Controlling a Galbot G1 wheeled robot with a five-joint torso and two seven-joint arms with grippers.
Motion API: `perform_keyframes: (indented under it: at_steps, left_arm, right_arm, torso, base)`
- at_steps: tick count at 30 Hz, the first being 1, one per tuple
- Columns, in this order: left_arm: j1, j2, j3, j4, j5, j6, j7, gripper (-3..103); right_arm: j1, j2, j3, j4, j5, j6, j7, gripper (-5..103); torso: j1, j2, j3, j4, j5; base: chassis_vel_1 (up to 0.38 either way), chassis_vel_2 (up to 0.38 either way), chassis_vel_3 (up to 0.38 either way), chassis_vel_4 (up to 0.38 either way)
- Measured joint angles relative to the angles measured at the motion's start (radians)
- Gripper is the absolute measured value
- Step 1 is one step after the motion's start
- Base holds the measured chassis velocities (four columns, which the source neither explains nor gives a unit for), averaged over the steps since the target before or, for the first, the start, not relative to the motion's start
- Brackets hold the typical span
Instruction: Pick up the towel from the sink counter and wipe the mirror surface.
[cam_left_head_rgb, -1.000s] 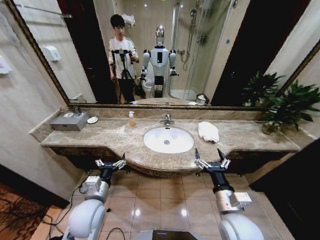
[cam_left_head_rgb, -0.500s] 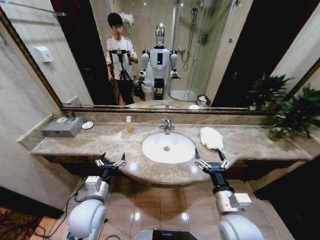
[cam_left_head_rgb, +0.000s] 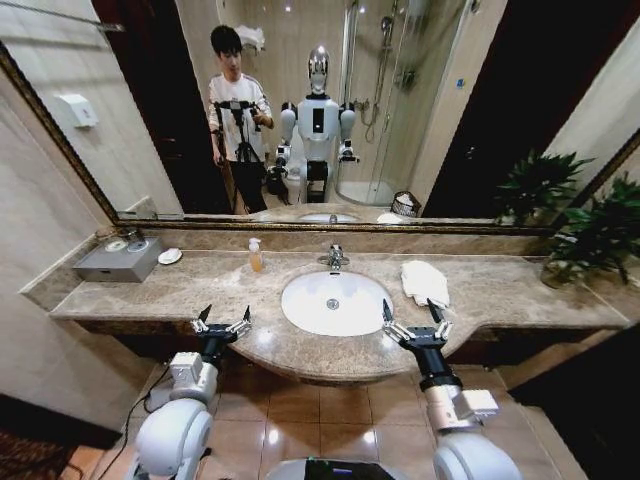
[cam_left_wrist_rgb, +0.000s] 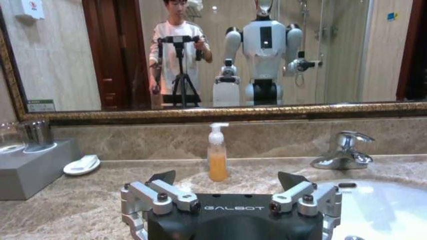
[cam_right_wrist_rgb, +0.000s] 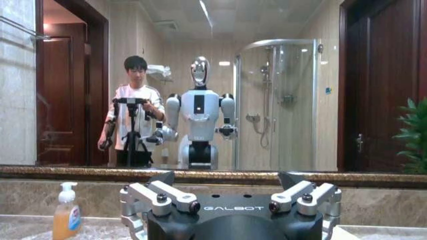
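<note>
- My left gripper (cam_left_head_rgb: 221, 321) is held well above the front edge of the sink counter (cam_left_head_rgb: 190, 290), jaws wide, holding nothing.
- My right gripper (cam_left_head_rgb: 412, 318) sits just short of the towel (cam_left_head_rgb: 423, 281), jaws also wide and empty.
- Over the last second the counter has slid closer in my head view, so I read that as the base rolling in.
- The towel lies untouched, right of the basin (cam_left_head_rgb: 334, 302).
- The mirror (cam_left_head_rgb: 330, 110) behind is not yet wiped.
</note>
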Motion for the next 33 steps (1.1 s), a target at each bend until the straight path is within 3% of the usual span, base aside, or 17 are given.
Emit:
perform_keyframes:
  at_steps: [20,24,27,28,31,33]
  left_arm:
    - [0.0,0.0,0.0,0.0,0.0,0.0,0.0,100]
    - [0.0,0.0,0.0,0.0,0.0,0.0,0.0,100]
    - [0.0,0.0,0.0,0.0,0.0,0.0,0.0,100]
    - [0.0,0.0,0.0,0.0,0.0,0.0,0.0,100]
    - [0.0,0.0,0.0,0.0,0.0,0.0,0.0,100]
    - [0.0,0.0,0.0,0.0,0.0,0.0,0.0,100]
  right_arm:
    - [-0.013,-0.004,-0.042,0.005,-0.053,0.026,0.041,100]
    - [0.054,-0.014,-0.017,-0.035,-0.033,-0.03,0.042,100]
    - [0.197,-0.03,0.045,-0.113,0.064,-0.161,0.004,100]
    - [0.197,-0.03,0.045,-0.113,0.064,-0.161,0.004,100]
    - [0.379,-0.134,0.046,-0.263,0.195,-0.27,0.03,100]
    - [0.443,-0.167,0.026,-0.308,0.233,-0.294,0.054,100]
  torso:
    - [0.001,0.0,0.0,-0.0002,0.0003]
    - [0.001,0.0,0.0,0.0003,0.0002]
    - [0.001,0.0,0.0,-0.0003,0.0002]
    - [0.001,0.0,0.0,-0.0003,0.0002]
    - [0.001,0.0,0.0,-0.0001,0.0003]
    - [0.001,0.0,0.0,0.0,0.0003]
  base:
    - [-0.126,-0.121,0.122,0.113]
    - [-0.028,-0.03,0.032,0.017]
    - [0.0,0.0,0.0,0.0]
    - [0.0,0.0,0.0,0.0]
    - [0.0,0.0,0.0,0.0]
    - [0.0,0.0,0.0,0.0]
